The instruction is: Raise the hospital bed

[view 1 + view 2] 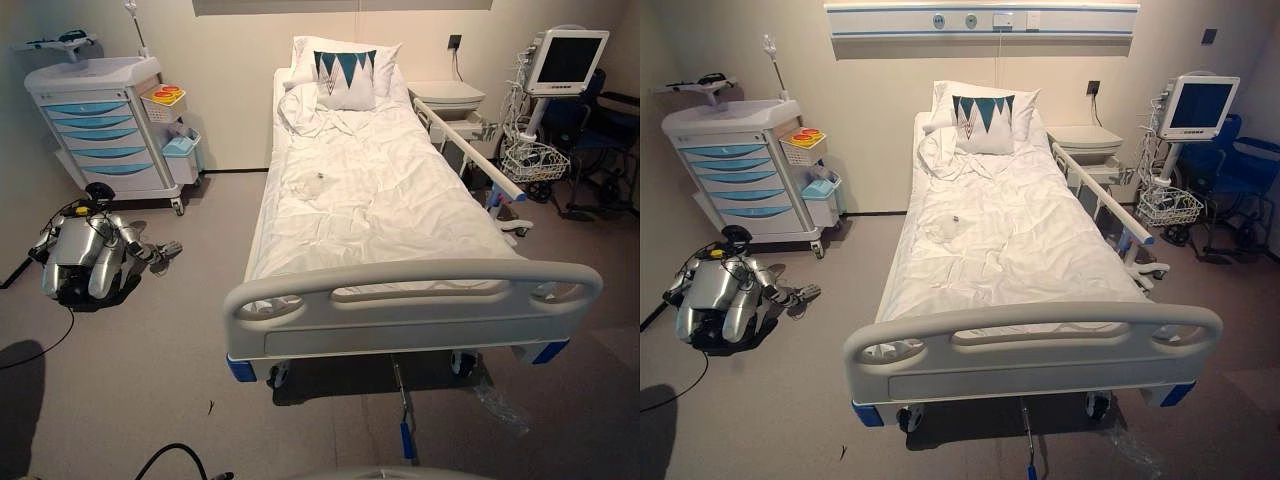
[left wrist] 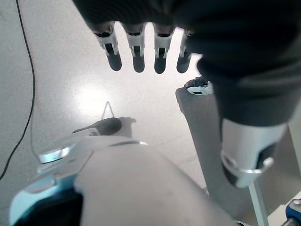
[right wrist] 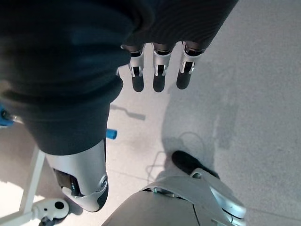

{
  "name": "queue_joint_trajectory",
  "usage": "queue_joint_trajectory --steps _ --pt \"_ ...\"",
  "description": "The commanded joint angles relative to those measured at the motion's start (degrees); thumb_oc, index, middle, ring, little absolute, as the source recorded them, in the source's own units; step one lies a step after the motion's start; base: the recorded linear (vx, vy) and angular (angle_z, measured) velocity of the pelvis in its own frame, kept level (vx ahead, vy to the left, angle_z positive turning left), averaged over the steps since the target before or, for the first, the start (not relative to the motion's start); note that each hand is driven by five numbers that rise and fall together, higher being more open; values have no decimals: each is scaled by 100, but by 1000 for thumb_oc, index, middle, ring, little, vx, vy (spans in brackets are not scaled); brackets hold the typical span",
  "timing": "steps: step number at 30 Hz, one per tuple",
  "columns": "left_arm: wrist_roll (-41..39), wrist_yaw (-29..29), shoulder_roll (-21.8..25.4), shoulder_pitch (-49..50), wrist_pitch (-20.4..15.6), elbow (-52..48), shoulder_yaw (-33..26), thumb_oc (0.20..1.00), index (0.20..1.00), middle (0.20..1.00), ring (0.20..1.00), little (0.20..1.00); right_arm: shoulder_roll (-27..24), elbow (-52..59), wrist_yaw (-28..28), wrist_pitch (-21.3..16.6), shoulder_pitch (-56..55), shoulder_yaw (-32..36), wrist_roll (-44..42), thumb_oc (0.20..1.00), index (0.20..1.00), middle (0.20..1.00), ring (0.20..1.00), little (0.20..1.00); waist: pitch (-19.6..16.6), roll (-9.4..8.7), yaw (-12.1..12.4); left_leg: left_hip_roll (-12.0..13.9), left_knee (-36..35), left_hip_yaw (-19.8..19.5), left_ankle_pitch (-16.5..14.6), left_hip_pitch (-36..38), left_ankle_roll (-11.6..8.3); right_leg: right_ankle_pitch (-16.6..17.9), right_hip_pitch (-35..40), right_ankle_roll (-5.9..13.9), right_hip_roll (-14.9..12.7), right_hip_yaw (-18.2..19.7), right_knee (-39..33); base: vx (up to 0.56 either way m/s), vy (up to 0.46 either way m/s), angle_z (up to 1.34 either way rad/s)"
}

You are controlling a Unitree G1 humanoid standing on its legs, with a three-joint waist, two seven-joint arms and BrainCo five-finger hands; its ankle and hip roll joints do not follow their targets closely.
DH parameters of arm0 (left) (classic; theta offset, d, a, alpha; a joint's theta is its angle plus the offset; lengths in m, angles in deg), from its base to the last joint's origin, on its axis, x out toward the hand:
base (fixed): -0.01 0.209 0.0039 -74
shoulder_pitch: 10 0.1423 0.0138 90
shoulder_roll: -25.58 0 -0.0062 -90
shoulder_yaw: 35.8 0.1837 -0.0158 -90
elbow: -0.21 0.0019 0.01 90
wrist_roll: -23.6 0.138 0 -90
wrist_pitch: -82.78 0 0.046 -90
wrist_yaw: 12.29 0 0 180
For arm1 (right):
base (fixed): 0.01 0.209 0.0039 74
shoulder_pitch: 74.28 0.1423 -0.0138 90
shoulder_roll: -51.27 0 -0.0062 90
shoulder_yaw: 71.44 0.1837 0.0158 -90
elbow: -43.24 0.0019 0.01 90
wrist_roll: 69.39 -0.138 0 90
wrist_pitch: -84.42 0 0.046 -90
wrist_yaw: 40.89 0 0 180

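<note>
Grey floor spreads around the hospital bed, which stands in the middle of the room with its white footboard nearest, a crank handle beneath it and a patterned pillow at the head. Beside it stand a blue-drawered cart and a monitor. Left hand and right hand hang over the floor, fingers straight and apart, holding nothing.
</note>
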Motion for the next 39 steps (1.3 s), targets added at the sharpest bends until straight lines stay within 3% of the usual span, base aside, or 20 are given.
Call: queue_joint_trajectory --steps 1,5,6,7,8,12,14,15,20,21,25,26,30,33,39 --pt "-306 -216 79 -674 -98 15 7 1000 1000 1000 1000 1000 -11 21 94 -94 693 -281 -91 1000 1000 1000 1000 1000 484 -158 189 124 71 -356 287 -556 -25 572 -842 535 -608 277 552 -364 -94 15" --pt "-430 -308 88 -853 -102 6 84 1000 1000 1000 1000 1000 -66 143 218 -123 940 -259 -261 1000 1000 1000 1000 1000 764 -27 173 135 211 -489 432 -1020 -65 571 -1226 470 -593 176 685 -169 -72 34" --pt "-575 -394 56 -972 -115 -43 187 1000 1000 1000 1000 1000 -135 325 338 -176 1088 -203 -502 1000 1000 1000 1000 1000 996 6 95 99 916 -420 373 -1628 -159 588 -1525 408 -636 176 765 -181 -106 20" --pt "-575 -394 56 -975 -115 -42 187 1000 1000 1000 1000 1000 -136 325 338 -176 1091 -202 -503 1000 1000 1000 1000 1000 981 10 91 102 949 -426 358 -1665 -160 586 -1547 407 -634 171 773 -299 -117 48" --pt "-706 -499 27 -1127 -193 -237 366 1000 1000 1000 1000 1000 -186 549 452 -238 1270 -264 -697 1000 1000 1000 1000 1000 1217 59 8 163 1112 -283 368 -1970 -191 633 -1929 369 -627 161 919 -191 -24 51" --pt "-767 -717 -39 -1411 -349 -496 838 1000 1000 1000 1000 1000 -274 552 733 -262 1871 -469 -727 1000 1000 1000 1000 1000 1584 271 20 180 886 -216 557 -2386 -130 765 -2650 382 -585 274 1085 -138 47 14" --pt "-767 -718 -40 -1413 -349 -495 838 1000 1000 1000 1000 1000 -274 551 733 -262 1873 -469 -728 1000 1000 1000 1000 1000 1588 267 28 182 895 -207 545 -2385 -131 751 -2658 382 -586 284 1104 -69 43 1" --pt "-991 -862 -7 -1669 -433 -657 961 1000 1000 1000 1000 1000 -286 652 915 -318 2240 -514 -949 1000 1000 1000 1000 1000 1769 324 13 189 1027 -120 605 -2885 -114 875 -3187 370 -612 399 1164 -135 67 -2" --pt "-1227 -1022 81 -1894 -531 -880 1066 1000 1000 1000 1000 1000 -291 693 1124 -351 2666 -626 -1170 1000 1000 1000 1000 1000 2035 359 59 164 1391 -295 560 -3564 -74 911 -3866 338 -584 559 1458 -103 36 -18" --pt "-1372 -1079 99 -1912 -598 -977 1111 1000 1000 1000 1000 1000 -336 751 1199 -410 2800 -631 -1296 1000 1000 1000 1000 1000 2124 332 85 28 1603 -471 491 -3919 -53 986 -4146 336 -579 661 1511 -62 18 -21" --pt "-1597 -1200 167 -1966 -707 -1250 1177 1000 1000 1000 1000 1000 -416 979 1441 -491 3083 -637 -1605 1000 1000 1000 1000 1000 2322 394 32 47 1841 -423 470 -4478 -82 1039 -4621 356 -654 691 1659 -39 3 -17" --pt "-1566 -1254 206 -1980 -723 -1323 1211 1000 1000 1000 1000 1000 -449 980 1505 -487 3147 -636 -1658 1000 1000 1000 1000 1000 2351 436 43 66 1923 -407 305 -4519 -125 872 -4692 391 -664 684 1773 16 12 3" --pt "-1599 -1319 295 -1955 -812 -1715 1320 1000 1000 1000 1000 1000 -577 957 1617 -547 3434 -576 -1875 1000 1000 1000 1000 1000 2398 512 109 77 2054 -360 270 -4853 -130 845 -5070 390 -723 693 1924 7 18 5" --pt "-1764 -1332 558 -1814 -886 -2464 1199 1000 1000 1000 1000 1000 -726 1018 1744 -637 3756 -444 -2289 1000 1000 1000 1000 1000 2514 545 188 109 2653 -360 53 -5389 -126 682 -5512 376 -780 730 2426 -34 19 2" --pt "-1863 -1403 839 -1499 -922 -3052 1048 1000 1000 1000 1000 1000 -900 1425 1894 -797 4014 -395 -2669 1000 1000 1000 1000 1000 2605 549 217 97 3557 -376 -319 -6057 -88 418 -6146 351 -810 759 3288 -21 12 3"
